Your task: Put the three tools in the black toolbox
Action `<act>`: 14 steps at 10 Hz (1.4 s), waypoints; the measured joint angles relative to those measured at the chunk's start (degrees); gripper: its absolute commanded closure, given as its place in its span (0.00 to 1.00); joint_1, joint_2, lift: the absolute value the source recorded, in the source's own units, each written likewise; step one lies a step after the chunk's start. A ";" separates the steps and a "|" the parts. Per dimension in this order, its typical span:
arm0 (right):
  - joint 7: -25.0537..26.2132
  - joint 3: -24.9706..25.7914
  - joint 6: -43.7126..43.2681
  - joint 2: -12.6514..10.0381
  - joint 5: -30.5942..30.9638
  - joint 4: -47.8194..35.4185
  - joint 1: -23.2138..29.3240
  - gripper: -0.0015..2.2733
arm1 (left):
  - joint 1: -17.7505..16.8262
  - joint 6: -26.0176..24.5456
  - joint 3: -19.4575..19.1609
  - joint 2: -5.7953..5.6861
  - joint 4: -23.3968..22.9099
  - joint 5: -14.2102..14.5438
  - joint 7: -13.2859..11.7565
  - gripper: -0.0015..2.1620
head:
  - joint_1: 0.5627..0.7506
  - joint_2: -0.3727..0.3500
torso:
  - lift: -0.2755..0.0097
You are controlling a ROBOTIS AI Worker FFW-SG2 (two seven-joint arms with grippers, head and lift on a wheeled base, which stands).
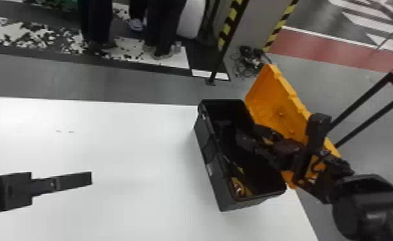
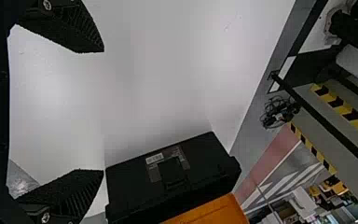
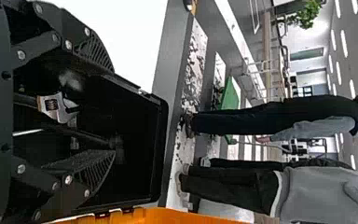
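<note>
My right gripper (image 1: 253,137) is over the open black toolbox (image 1: 210,150), its fingers reaching into the opening. Inside, at the near end, lies a yellow-and-black tool (image 1: 241,187). In the right wrist view, my right gripper (image 3: 113,111) stands open; a metal wrench head (image 3: 56,107) lies in the box between its fingers, and a long dark tool (image 3: 93,136) rests beside it. Over the table's left side is my left gripper (image 1: 38,153), apart from the box. The left wrist view has my left gripper (image 2: 103,110) open and empty, with the toolbox (image 2: 200,170) beyond.
An orange lid (image 1: 275,99) stands open along the toolbox's right side, close to the right arm. The white table (image 1: 134,144) extends left of the box; its far edge runs behind the box. A dark metal frame (image 1: 362,105) is at the right.
</note>
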State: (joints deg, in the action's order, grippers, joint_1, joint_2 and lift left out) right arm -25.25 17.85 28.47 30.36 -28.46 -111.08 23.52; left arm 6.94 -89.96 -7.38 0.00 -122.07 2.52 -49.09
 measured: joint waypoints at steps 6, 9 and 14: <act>-0.65 6.86 3.32 -3.78 -7.62 -6.89 3.49 0.04 | -0.14 0.00 0.23 0.00 -0.19 -0.01 0.04 0.04 | 0.70 0.03 | 0.77; -0.40 8.07 5.56 -10.53 -9.79 -12.75 5.61 0.04 | 0.09 0.00 0.39 0.00 -0.25 0.03 0.30 0.04 | 0.70 0.07 | 0.77; -0.43 8.53 4.99 -18.95 -12.13 -18.09 10.67 0.04 | 4.64 0.00 0.75 0.00 -1.83 0.03 5.90 0.04 | 0.70 0.12 | 0.77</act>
State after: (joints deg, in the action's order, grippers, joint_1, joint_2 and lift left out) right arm -25.68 26.38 33.46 11.41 -40.59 -129.17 34.19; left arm 11.58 -89.96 -6.64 0.00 -123.90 2.55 -43.19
